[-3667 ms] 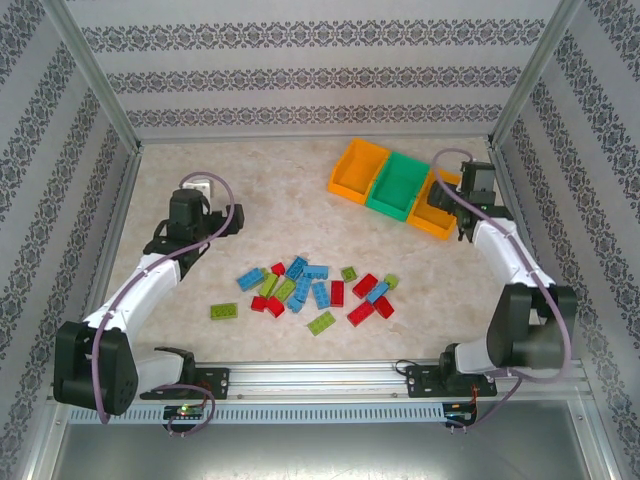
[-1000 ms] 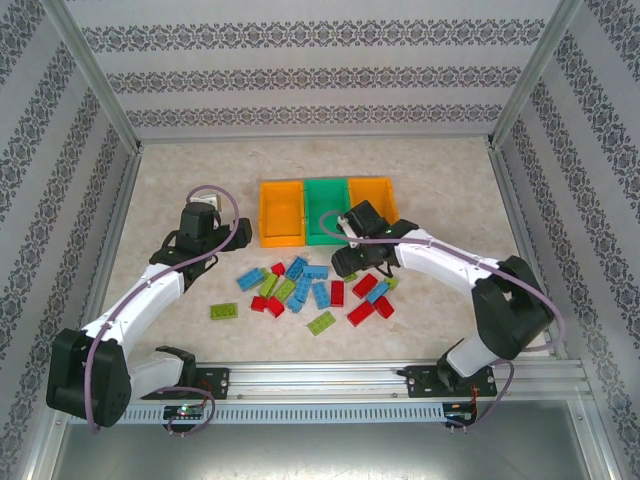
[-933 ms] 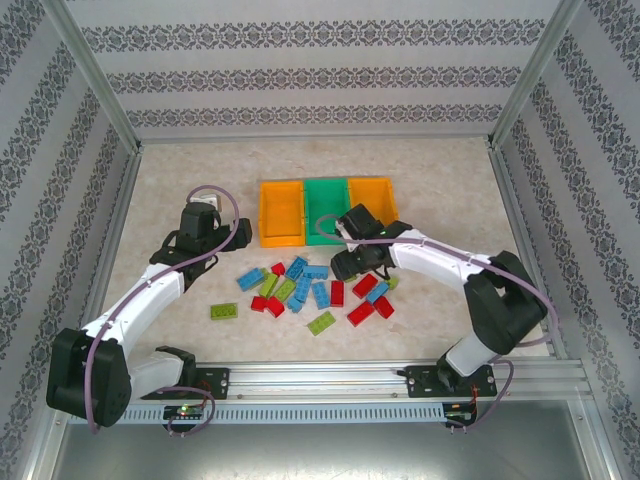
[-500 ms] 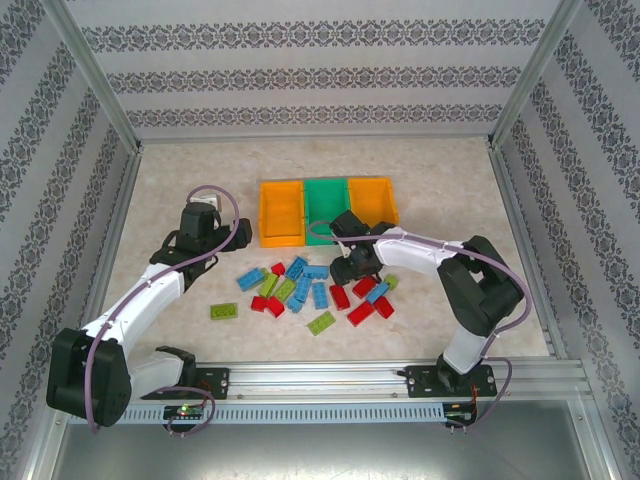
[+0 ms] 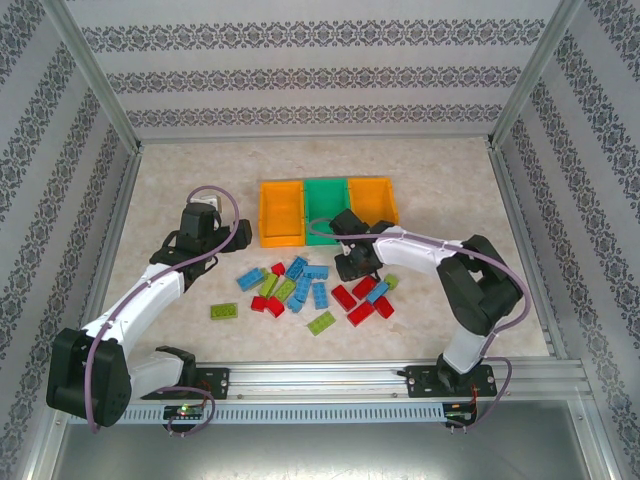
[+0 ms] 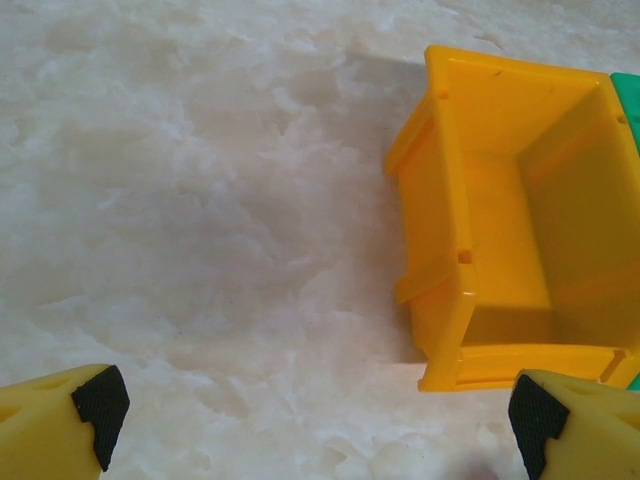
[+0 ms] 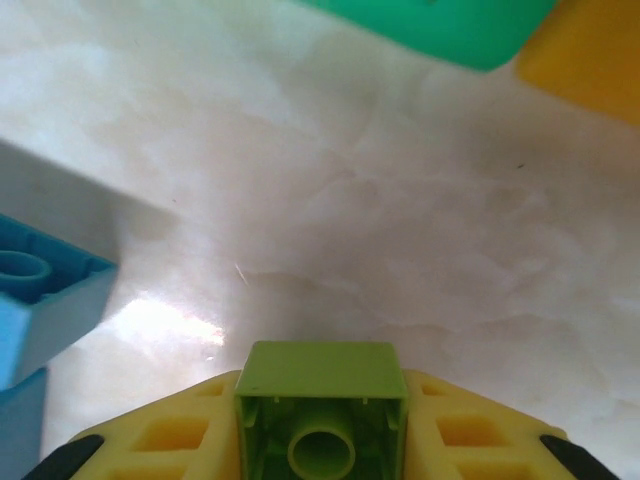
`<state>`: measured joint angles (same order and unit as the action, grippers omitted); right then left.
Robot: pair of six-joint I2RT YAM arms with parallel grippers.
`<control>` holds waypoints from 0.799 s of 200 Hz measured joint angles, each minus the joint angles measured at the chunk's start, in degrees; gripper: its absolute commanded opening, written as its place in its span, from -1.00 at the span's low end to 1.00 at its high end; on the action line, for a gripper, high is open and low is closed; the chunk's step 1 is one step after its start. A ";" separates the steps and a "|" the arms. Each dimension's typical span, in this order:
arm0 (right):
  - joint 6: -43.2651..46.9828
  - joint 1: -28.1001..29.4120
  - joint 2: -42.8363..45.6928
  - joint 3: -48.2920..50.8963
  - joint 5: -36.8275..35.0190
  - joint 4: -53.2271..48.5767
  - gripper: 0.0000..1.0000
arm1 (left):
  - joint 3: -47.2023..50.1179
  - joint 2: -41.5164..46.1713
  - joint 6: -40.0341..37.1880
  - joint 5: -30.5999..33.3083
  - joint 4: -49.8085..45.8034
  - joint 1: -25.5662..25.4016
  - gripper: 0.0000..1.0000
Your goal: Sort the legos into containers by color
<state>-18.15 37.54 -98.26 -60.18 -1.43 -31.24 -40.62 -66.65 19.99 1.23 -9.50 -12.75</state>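
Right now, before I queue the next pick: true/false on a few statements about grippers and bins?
1. The right gripper has a lime green brick clamped between its fingers. True.
2. The left gripper is shut on a red brick. False: its jaws stand wide open with nothing between them.
3. The green bin stands between the left orange bin and the right orange bin. True.
4. Blue bricks lie in the left orange bin. False: what shows of its inside is bare.
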 measured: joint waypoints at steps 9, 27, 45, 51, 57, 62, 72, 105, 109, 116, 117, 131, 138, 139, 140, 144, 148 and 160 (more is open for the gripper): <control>-0.17 -0.63 1.95 0.00 0.02 0.20 -0.46 | 0.00 0.00 0.00 -0.22 -0.02 0.00 0.99; -0.96 -3.74 6.64 0.00 0.15 1.51 -0.44 | 0.00 0.00 0.00 -0.66 -0.02 -0.04 0.99; -1.75 -8.31 10.03 -0.28 0.42 3.26 -0.44 | 0.00 0.00 0.00 -0.81 -0.17 -0.13 0.99; -2.05 -9.90 10.36 -0.87 0.48 3.54 -0.44 | 0.00 0.00 0.02 -0.81 -0.24 -0.24 0.99; -2.29 -11.21 10.34 -1.49 0.61 3.85 -0.44 | 0.00 0.00 0.04 -0.83 -0.37 -0.39 0.99; -2.54 -12.35 9.99 -2.19 0.63 3.87 -0.44 | 0.00 0.00 0.09 -0.81 -0.46 -0.50 0.99; -2.75 -14.14 8.68 -3.89 0.63 3.82 -0.44 | 0.00 0.00 0.52 -0.79 -0.72 -0.72 0.99; -3.04 -16.06 1.05 -10.45 0.37 3.61 -0.37 | 0.24 0.50 4.00 0.28 -3.34 -0.81 0.99; -3.10 -16.06 0.15 -11.13 0.35 3.56 -0.37 | 0.42 0.72 4.61 0.55 -3.78 -0.81 0.99; -3.19 -16.06 -1.55 -12.26 0.35 3.54 -0.34 | 0.74 1.16 5.81 1.03 -4.90 -0.81 0.99; -3.19 -16.06 -1.75 -12.37 0.35 3.54 -0.34 | 0.76 1.20 5.95 1.11 -5.05 -0.81 0.99; -3.48 -16.06 -4.66 -14.23 0.35 3.32 -0.27 | 1.44 2.23 8.79 2.36 -8.00 -0.85 0.99; -3.65 -16.06 -5.75 -14.93 0.31 3.19 -0.26 | 1.75 2.80 10.23 2.95 -9.73 -0.90 0.99; -3.72 -16.06 -6.01 -15.06 0.31 3.17 -0.25 | 1.77 2.86 10.40 2.99 -9.88 -0.92 0.99; -3.76 -16.06 -6.12 -15.13 0.31 3.15 -0.25 | 1.81 2.95 10.64 3.15 -10.21 -0.94 0.99; -3.87 -16.06 -6.71 -15.47 0.20 3.13 -0.23 | 1.99 3.32 11.52 3.52 -11.34 -1.01 0.99; -4.04 -16.06 -7.30 -15.87 0.17 2.95 -0.22 | 2.19 3.69 12.41 3.80 -12.39 -1.03 0.99; -4.28 -16.06 -8.74 -16.94 -0.24 2.45 -0.15 | 2.86 4.96 14.97 4.20 -15.34 -1.11 0.99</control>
<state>-22.44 21.47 -107.00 -77.12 -1.67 -28.80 -37.76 -61.69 34.96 5.43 -24.84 -13.87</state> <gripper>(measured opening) 0.400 0.994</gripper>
